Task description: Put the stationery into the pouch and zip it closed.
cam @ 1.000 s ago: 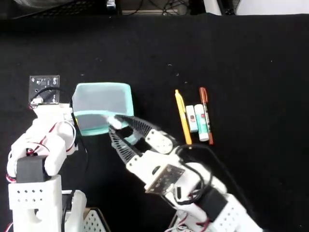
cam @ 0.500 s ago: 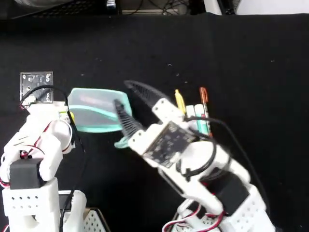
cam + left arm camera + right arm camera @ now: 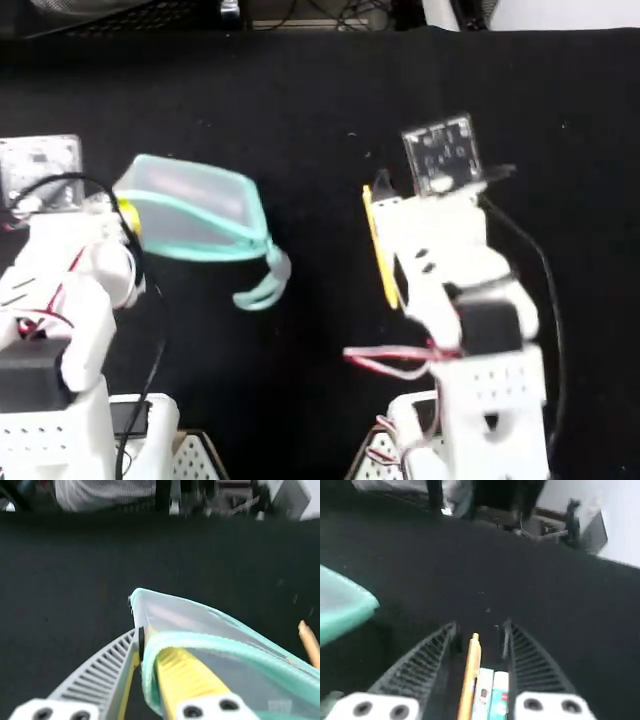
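Observation:
The translucent pouch (image 3: 190, 212) with teal trim is tilted up off the black table, its strap (image 3: 262, 285) hanging toward the front. My left gripper (image 3: 126, 214) is shut on the pouch's left edge; in the left wrist view the pouch (image 3: 215, 630) sits pinched between the grey and yellow fingers (image 3: 182, 677). My right arm (image 3: 440, 260) stands over the stationery at the right, beside the yellow pen (image 3: 378, 250). My right gripper (image 3: 480, 629) is open, straddling the yellow pen (image 3: 470, 672) and two small white items (image 3: 490, 697). The other stationery is hidden under the arm.
The black table (image 3: 300, 110) spreads wide behind both arms. A corner of the pouch (image 3: 342, 605) shows off to the side in the right wrist view. An orange pen tip (image 3: 308, 639) shows far off in the left wrist view.
My right arm has swung away from the pouch to the right, over the stationery. The left arm has tilted the pouch and drawn it a little to the left.

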`<state>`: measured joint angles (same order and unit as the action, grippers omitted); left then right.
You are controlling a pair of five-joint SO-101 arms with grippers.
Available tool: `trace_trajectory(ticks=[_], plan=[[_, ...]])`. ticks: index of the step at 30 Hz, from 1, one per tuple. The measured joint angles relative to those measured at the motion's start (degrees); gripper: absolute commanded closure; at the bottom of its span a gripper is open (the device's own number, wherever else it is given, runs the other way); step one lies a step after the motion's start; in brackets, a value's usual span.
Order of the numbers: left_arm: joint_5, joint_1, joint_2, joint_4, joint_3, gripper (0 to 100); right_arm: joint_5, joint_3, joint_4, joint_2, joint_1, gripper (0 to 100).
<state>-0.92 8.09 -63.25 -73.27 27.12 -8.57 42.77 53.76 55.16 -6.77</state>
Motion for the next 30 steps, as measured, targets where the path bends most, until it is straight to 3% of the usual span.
trace_trajectory(ticks=[4,10,15,23,30], plan=[[-3.0,0.0,9.9,-4.5,-8.4,97,-0.1,0.0,0.0,-9.7,0.8,86.4],[-3.3,0.3,31.0,-18.3,-23.9,97,-0.1,-2.2,0.0,-21.3,0.7,86.4],[-3.3,0.3,40.5,-26.1,-35.6,97,-0.1,-6.1,-0.3,-27.6,0.7,86.1],[-0.4,0.3,41.2,-27.0,-33.1,97,-2.9,-10.3,-5.4,-43.1,0.8,86.0],[0.4,0.4,41.4,-25.8,-31.4,97,-6.0,-23.5,-6.0,-61.7,0.8,86.0]])
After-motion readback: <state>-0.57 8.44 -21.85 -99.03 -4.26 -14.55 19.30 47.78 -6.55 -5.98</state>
